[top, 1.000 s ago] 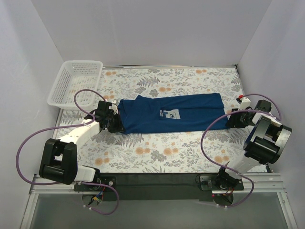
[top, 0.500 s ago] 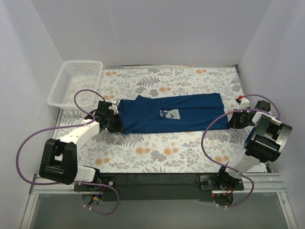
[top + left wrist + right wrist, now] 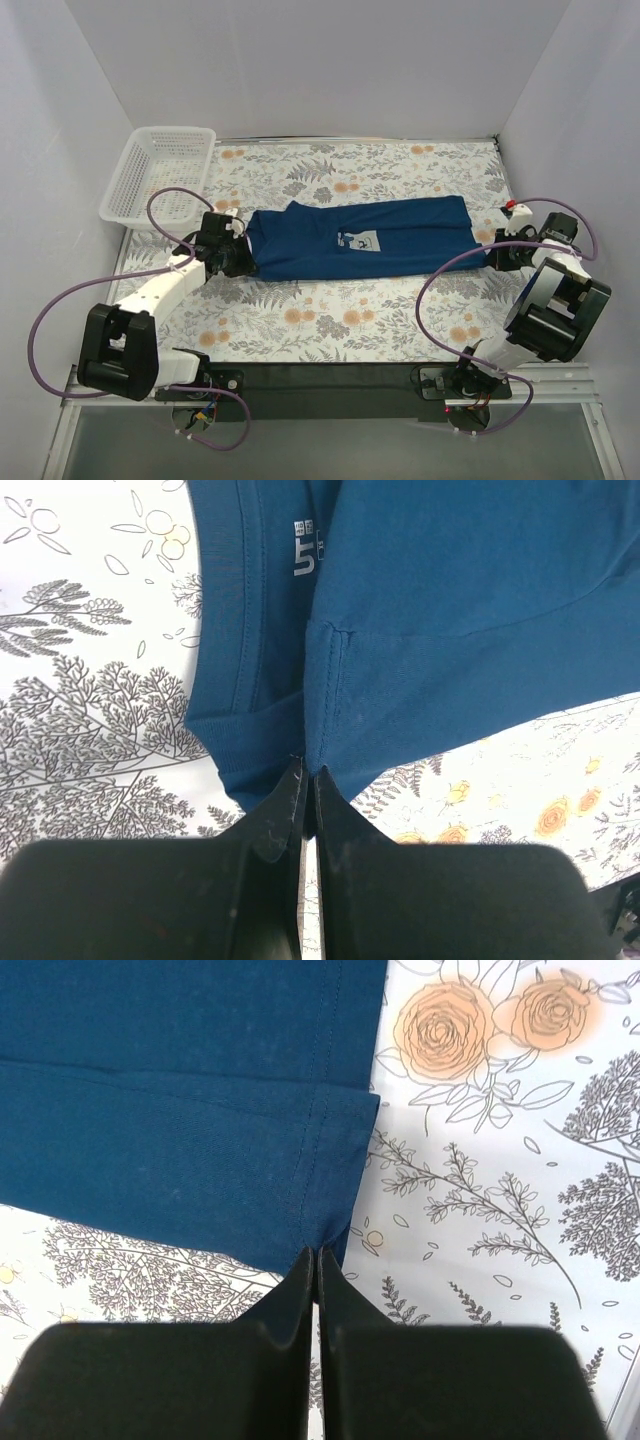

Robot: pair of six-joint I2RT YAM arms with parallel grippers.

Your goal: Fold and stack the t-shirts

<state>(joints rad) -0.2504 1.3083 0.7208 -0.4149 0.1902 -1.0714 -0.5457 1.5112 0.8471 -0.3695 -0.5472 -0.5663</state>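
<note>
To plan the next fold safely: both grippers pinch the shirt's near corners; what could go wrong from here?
The left gripper and right gripper each hold only the very edge of the shirt; a corner may slip out on lifting.
At the left corner two layers meet at the jaws; one may be missed, so the fold could open.

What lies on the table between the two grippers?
The folded blue t-shirt fills the whole stretch, from left gripper to right gripper, each shut on its near edge; the top view shows it.
</note>
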